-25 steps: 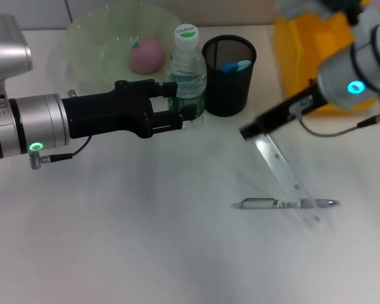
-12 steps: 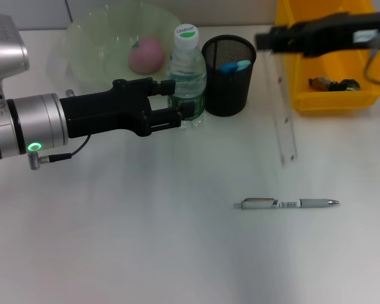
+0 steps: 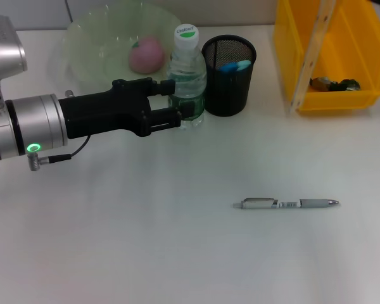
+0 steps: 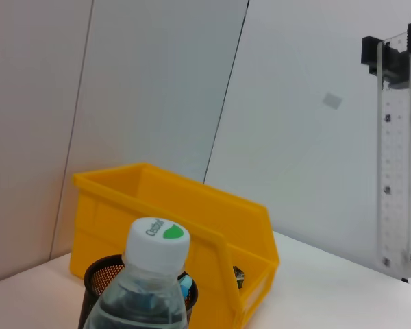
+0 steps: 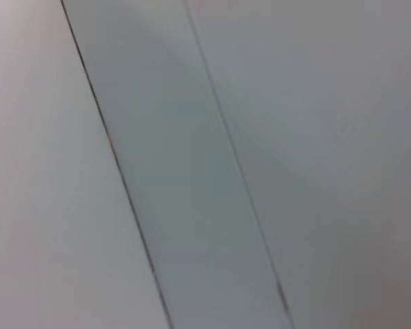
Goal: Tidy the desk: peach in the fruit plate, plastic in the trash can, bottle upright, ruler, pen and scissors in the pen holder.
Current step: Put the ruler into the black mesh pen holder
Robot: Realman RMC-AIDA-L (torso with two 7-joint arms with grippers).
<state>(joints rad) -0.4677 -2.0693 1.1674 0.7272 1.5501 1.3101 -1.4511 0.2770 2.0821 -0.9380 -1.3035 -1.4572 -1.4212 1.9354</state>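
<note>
A pink peach (image 3: 145,54) lies in the green fruit plate (image 3: 92,44). The bottle (image 3: 188,76) stands upright beside it, cap (image 4: 158,239) on top. My left gripper (image 3: 179,103) is part open in front of the bottle's body and is not shut on it. The black mesh pen holder (image 3: 228,76) holds blue-handled scissors (image 3: 233,65). The clear ruler (image 3: 309,60) hangs tilted in the air before the yellow trash can (image 3: 285,57). Its upper end (image 4: 394,137) is pinched in my right gripper (image 4: 396,63), which is out of the head view. The pen (image 3: 285,204) lies on the table. Dark plastic (image 3: 332,83) sits in the can.
The yellow can (image 4: 178,226) stands just right of the pen holder (image 4: 96,281). The plate, bottle and holder form a close row at the table's back. A pale wall rises behind them. The right wrist view holds only a blurred grey surface.
The right arm has lifted the ruler off the table beside the pen, up and to the right, and left the head view. The left arm and bottle have not moved.
</note>
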